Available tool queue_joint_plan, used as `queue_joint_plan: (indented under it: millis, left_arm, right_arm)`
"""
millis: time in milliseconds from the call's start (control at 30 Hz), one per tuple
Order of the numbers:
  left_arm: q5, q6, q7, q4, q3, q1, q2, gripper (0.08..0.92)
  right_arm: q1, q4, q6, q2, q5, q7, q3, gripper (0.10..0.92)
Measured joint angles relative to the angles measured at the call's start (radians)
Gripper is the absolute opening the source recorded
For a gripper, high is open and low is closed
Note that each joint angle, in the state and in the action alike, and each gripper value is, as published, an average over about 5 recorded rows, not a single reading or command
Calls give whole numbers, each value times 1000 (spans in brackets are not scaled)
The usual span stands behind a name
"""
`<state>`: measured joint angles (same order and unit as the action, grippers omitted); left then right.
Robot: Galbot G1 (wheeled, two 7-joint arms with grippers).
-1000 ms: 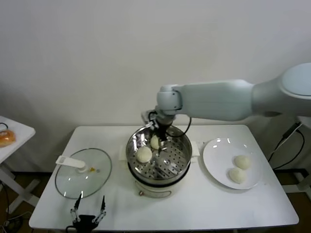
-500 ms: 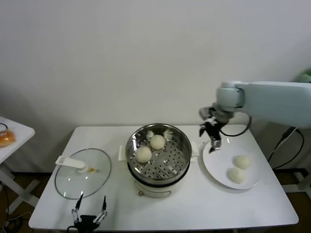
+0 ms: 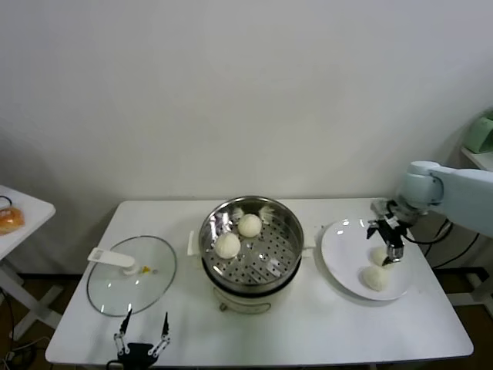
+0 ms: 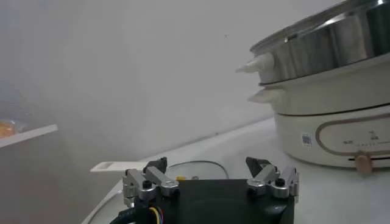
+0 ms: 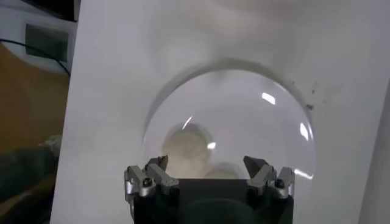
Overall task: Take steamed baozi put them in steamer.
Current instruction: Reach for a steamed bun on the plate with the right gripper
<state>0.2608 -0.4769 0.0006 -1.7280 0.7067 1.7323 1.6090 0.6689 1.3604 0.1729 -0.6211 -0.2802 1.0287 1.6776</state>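
— What lies leftward?

— Your left gripper [image 3: 141, 341] idles at six o'clock, jaws apart, by the round glass lid [image 3: 131, 275]. The shiny steel steamer [image 3: 252, 241] holds two cream-white baozi [image 3: 228, 245].

— And rightward?

— Your right gripper [image 3: 389, 244] hangs spread over the white plate [image 3: 342, 248]; two baozi [image 3: 376, 277] sit directly beneath, unobstructed.

A white counter [image 3: 323, 324] carries everything. In its middle stands the steamer [image 3: 253, 247], on a cream-white base. To the left of it, the glass lid [image 3: 131, 274] with a white handle lies flat on the counter. To the right lies the round white plate [image 3: 343, 250], just beside the steamer.
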Motion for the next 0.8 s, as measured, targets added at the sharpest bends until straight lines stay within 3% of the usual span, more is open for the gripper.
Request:
queue_joint_plan:
  millis: [800]
  left_arm:
    - [10, 2, -1, 7, 9, 10, 0, 823]
  right_arm:
    - [-361, -128, -8, 8, 155, -10, -297, 823]
